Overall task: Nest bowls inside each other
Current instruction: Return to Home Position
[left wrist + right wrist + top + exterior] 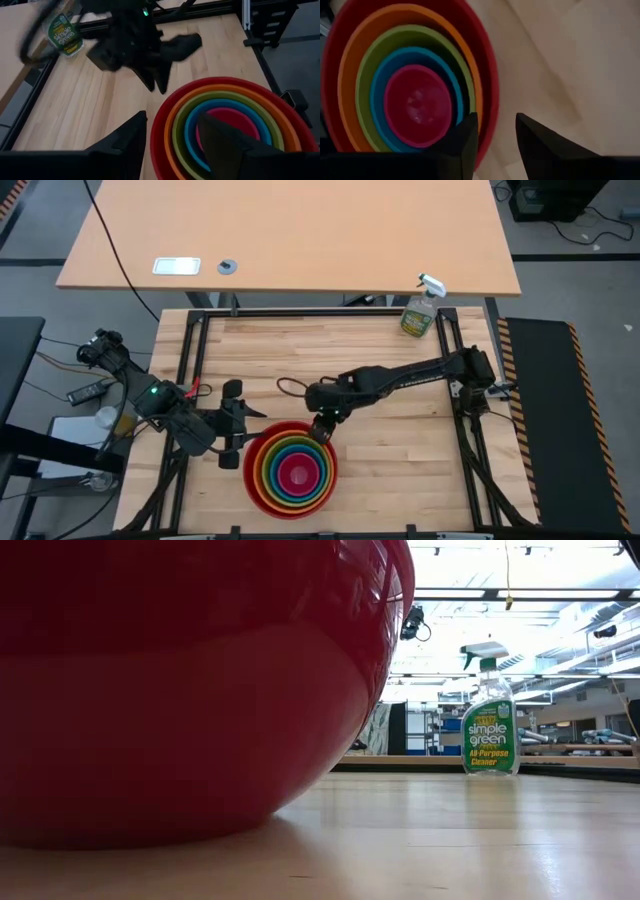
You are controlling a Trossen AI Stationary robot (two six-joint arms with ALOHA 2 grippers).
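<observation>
Five bowls sit nested upright near the table's front edge: red (252, 480) outermost, then orange (350, 55), lime green (367, 75), blue (382, 75) and pink (297, 473) innermost. The red bowl's wall (180, 690) fills the left part of the low view, base on the table. My right gripper (322, 432) hovers open above the stack's far rim, nothing between its fingers (496, 120). My left gripper (243, 430) stands open at the stack's left side. In its wrist view (172, 117) one finger shows in front of the bowls and one in front of the table, with no touch seen.
A green-labelled spray bottle (420, 310) stands at the table's far right corner, also in the low view (490, 725). Black frame rails (190, 380) run along the table's left, right and far sides. Bare wood (400, 470) lies right of the bowls.
</observation>
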